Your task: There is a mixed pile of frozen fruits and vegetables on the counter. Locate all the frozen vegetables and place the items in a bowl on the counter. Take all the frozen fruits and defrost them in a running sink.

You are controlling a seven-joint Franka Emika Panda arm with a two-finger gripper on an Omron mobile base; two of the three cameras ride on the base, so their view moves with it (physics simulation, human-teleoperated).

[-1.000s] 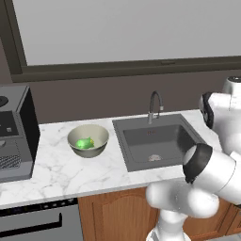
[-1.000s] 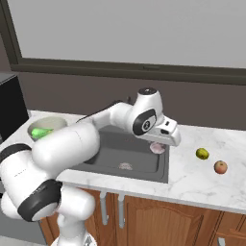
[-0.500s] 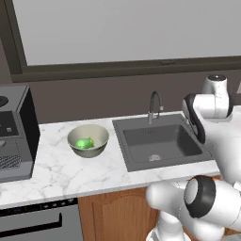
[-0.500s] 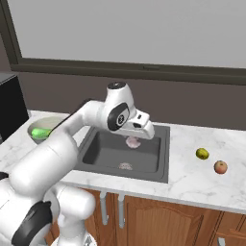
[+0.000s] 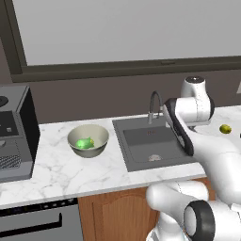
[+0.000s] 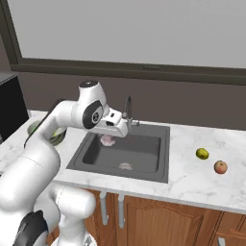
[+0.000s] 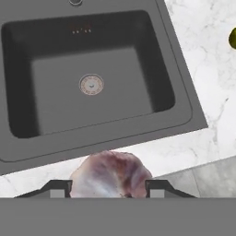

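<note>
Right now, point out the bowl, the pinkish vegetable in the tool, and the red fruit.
bowl (image 5: 100, 137), left base view, on its right rim.
pinkish vegetable (image 7: 110, 177), hand view, on its middle, between the fingertips.
red fruit (image 6: 220, 166), right base view, on its centre.

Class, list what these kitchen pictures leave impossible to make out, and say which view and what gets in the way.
- Gripper fingertips, hand view: cut off at the bottom behind the pinkish vegetable.
- Bowl, right base view: mostly hidden by the arm.
- Faucet, left base view: whether water runs is too small to tell.
- Yellow-green fruit, hand view: cut by the right edge.
</note>
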